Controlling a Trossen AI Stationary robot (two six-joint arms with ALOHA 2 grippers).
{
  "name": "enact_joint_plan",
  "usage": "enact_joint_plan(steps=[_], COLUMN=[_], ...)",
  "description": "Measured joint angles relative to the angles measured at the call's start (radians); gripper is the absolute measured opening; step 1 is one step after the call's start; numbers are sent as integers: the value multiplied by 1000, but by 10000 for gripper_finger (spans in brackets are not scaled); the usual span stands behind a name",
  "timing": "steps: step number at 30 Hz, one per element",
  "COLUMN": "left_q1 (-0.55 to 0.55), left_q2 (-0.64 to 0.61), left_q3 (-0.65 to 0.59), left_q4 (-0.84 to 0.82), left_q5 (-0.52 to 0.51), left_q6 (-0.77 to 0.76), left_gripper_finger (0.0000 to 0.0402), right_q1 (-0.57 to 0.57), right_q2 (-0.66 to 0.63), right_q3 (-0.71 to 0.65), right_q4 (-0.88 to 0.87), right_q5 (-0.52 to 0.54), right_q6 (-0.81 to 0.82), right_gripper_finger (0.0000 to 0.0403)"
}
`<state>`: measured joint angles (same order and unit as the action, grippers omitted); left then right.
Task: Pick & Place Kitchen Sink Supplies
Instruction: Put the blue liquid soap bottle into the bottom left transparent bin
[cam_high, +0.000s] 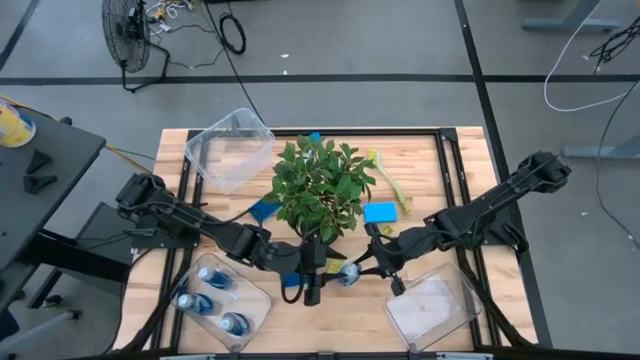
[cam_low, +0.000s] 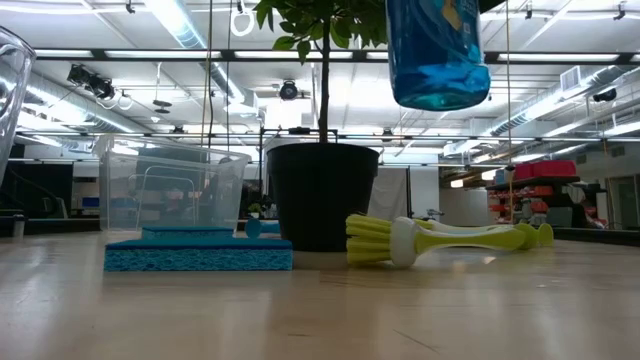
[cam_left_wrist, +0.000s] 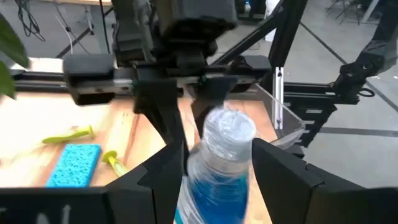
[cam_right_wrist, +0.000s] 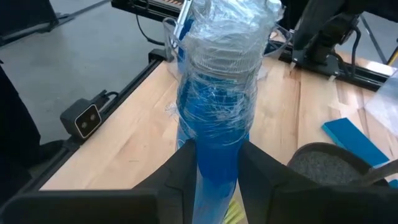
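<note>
Bottle (cam_right_wrist: 214, 118) pinched by right gripper (cam_right_wrist: 214, 163), also between left gripper (cam_left_wrist: 214, 177) fingers, bottom centre: handover, apparently.

I see a grey floor (cam_high: 400, 40) with dark lines around the wooden bench (cam_high: 440, 150). A black fan (cam_high: 128, 30) stands far left. Long ceiling lights (cam_low: 180, 20) shine in the room behind.

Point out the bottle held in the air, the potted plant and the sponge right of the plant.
bottle (cam_right_wrist: 217, 118), right wrist view, on its blue wrapped body.
potted plant (cam_high: 320, 185), high view, on its leaves.
sponge (cam_high: 380, 212), high view, on its flat blue top.
</note>
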<state>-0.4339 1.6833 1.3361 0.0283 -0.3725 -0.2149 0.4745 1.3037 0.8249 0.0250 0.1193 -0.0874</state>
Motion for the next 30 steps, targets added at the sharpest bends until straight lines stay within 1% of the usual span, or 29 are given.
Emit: enact_joint_plan(steps=[7, 11, 16, 18, 26, 30], left_q1=[6, 6, 6, 6, 9, 17], left_q2=[0, 0, 1, 2, 57, 65], left_q3=[0, 0, 0, 0, 0, 0], left_q4=[27, 41, 52, 53, 143, 163], left_q5=[26, 34, 39, 56, 76, 80], left_q6=[-9, -9, -8, -8, -4, -2], left_gripper_finger=[194, 194, 194, 194, 194, 194], right_q1=[7, 7, 7, 7, 9, 8], right_q2=[0, 0, 0, 0, 0, 0], right_q3=[0, 0, 0, 0, 0, 0], right_q4=[-1, -2, -2, -2, -8, -8], right_q5=[-3, 22, 23, 23, 11, 18], right_q6=[-1, 0, 0, 0, -1, 0], right_gripper_finger=[95, 95, 95, 95, 95, 95])
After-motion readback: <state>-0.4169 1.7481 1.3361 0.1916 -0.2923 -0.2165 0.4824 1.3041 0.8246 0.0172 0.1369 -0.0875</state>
